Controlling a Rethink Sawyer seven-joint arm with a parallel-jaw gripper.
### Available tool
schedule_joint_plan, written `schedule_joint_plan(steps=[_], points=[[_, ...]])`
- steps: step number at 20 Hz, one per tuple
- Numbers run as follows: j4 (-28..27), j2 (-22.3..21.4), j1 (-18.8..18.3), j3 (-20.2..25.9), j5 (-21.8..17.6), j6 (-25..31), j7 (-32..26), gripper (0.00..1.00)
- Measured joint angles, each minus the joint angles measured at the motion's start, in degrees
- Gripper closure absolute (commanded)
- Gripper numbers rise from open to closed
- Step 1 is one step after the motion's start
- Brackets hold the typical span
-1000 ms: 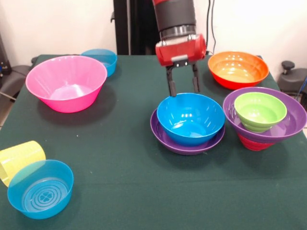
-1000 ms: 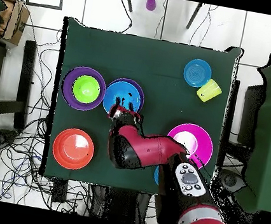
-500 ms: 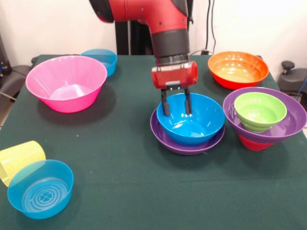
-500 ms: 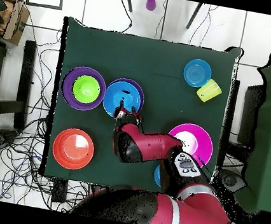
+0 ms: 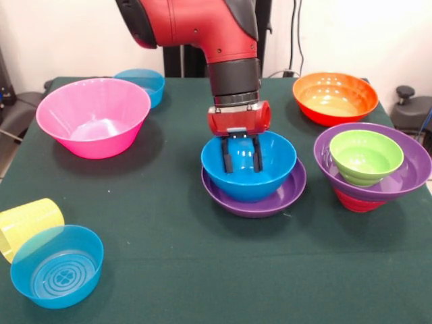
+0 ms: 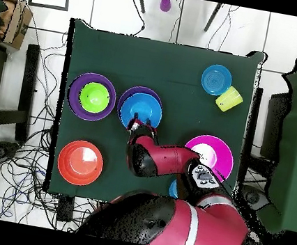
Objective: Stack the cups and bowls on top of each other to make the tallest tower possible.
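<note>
My gripper (image 5: 241, 162) reaches down inside the blue bowl (image 5: 250, 183), fingers apart, near its far wall. The blue bowl sits in a wide purple bowl (image 5: 273, 201) at mid table, off-centre toward the right in the front view. In the overhead view the gripper (image 6: 138, 122) is at the blue bowl's (image 6: 142, 108) lower rim. A green bowl (image 5: 365, 156) sits in the other purple bowl (image 5: 413, 172), on an upright red bowl (image 5: 354, 201). The orange bowl (image 5: 334, 98), pink bowl (image 5: 93, 116), two translucent blue bowls (image 5: 57, 266) (image 5: 143, 82) and a ribbed yellow cup (image 5: 27, 223) stand apart. The yellow-orange cups are out of view.
A purple cup (image 6: 165, 4) lies on the floor beyond the table's far edge in the overhead view. The arm (image 6: 162, 162) crosses the table between the orange and pink bowls. Chairs stand at both sides of the table.
The gripper came down into the blue bowl and moved left in the front view. The blue bowl and the purple bowl under it slid left with it.
</note>
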Motion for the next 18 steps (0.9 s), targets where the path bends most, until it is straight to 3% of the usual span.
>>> schedule_joint_plan(steps=[5, 11, 18], points=[[0.3, -1.4, 0.0, -0.8, 0.0, 0.0, 0.0, 0.0], [3.4, -6.6, -0.6, -0.8, 0.0, 0.0, 0.0, 0.0], [10.2, -16.7, -3.2, -0.1, 0.0, 0.5, 0.0, 0.0]])
